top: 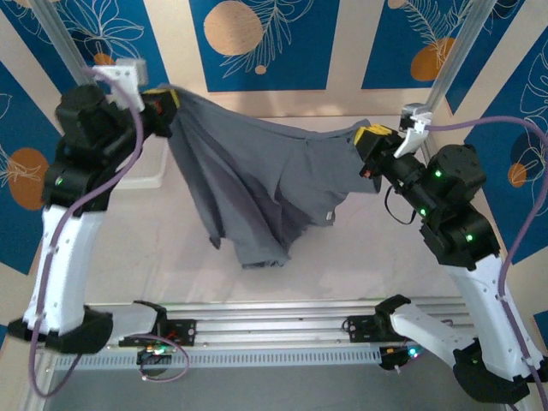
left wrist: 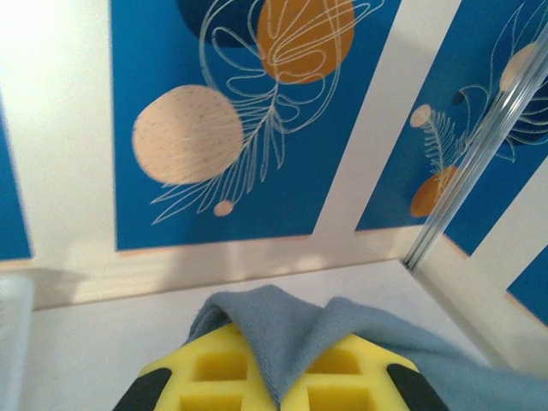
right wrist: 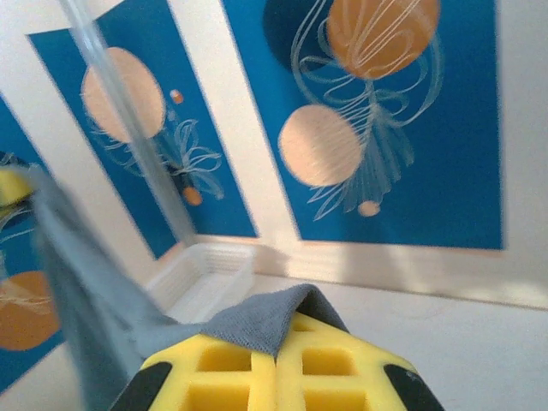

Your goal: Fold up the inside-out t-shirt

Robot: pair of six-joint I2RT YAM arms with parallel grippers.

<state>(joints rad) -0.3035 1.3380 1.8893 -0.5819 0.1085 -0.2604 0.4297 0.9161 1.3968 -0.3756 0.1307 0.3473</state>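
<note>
The slate-grey t-shirt (top: 257,184) hangs stretched in the air between both arms, its lower folds drooping toward the white table. My left gripper (top: 164,101) is shut on the shirt's upper left corner; in the left wrist view the cloth (left wrist: 295,330) is pinched between the yellow fingers (left wrist: 214,372). My right gripper (top: 370,137) is shut on the shirt's right edge, lower than the left one; in the right wrist view a fold of grey cloth (right wrist: 265,317) sticks out from between the closed yellow pads (right wrist: 334,368).
A white mesh basket (right wrist: 201,278) stands at the table's far left, partly seen behind the left arm as the basket (top: 150,167). Aluminium frame posts (top: 458,51) rise at the back corners. The white tabletop (top: 377,257) lies under the hanging shirt.
</note>
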